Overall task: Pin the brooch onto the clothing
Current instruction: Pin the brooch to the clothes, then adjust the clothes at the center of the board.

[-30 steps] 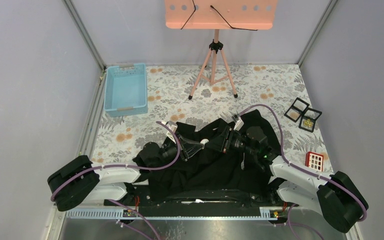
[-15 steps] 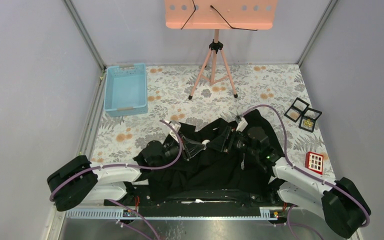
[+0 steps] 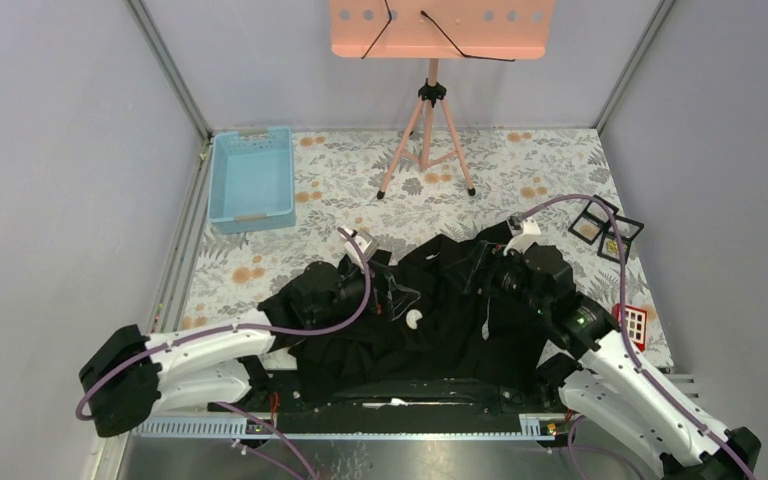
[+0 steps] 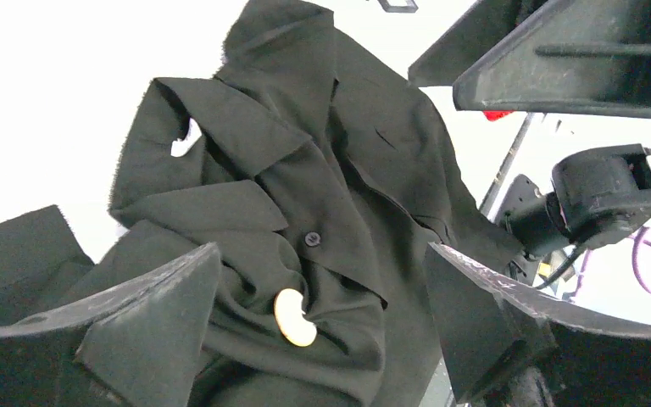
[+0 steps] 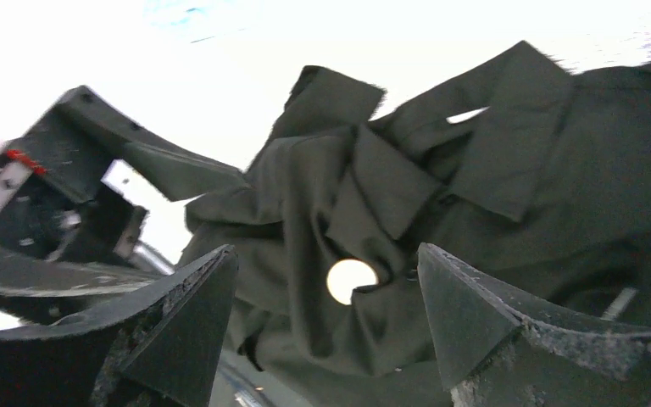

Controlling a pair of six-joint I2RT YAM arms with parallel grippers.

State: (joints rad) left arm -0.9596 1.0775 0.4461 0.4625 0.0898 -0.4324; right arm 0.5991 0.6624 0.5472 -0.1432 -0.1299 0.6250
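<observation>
Shirt [image 3: 430,345] lay crumpled on the bench [image 3: 520,170], at the near edge between the two arms, collar toward the far side. Brooch [image 4: 295,317], a small cream oval, sat on the shirt front just below a dark button and under the collar flap. It was touching the fabric and half sunk in a fold. It showed in the top view and the right wrist view too, as a pale spot mid-shirt.

Left claw [image 4: 322,254] was wide open and gripped nothing. It hung just above the brooch, fingers either side and clear of it. Right claw [image 5: 326,252] was also spread wide and empty, aimed at the same spot from the other side, not touching cloth.

Progress, as a judgement: the brooch was on the shirt with neither claw on it, so the pinning looked done or nearly done. Could not tell whether the pin went through the fabric or the clasp was shut, since the back of the brooch was hidden. Probably left: confirm it held, then pull both arms back.
</observation>
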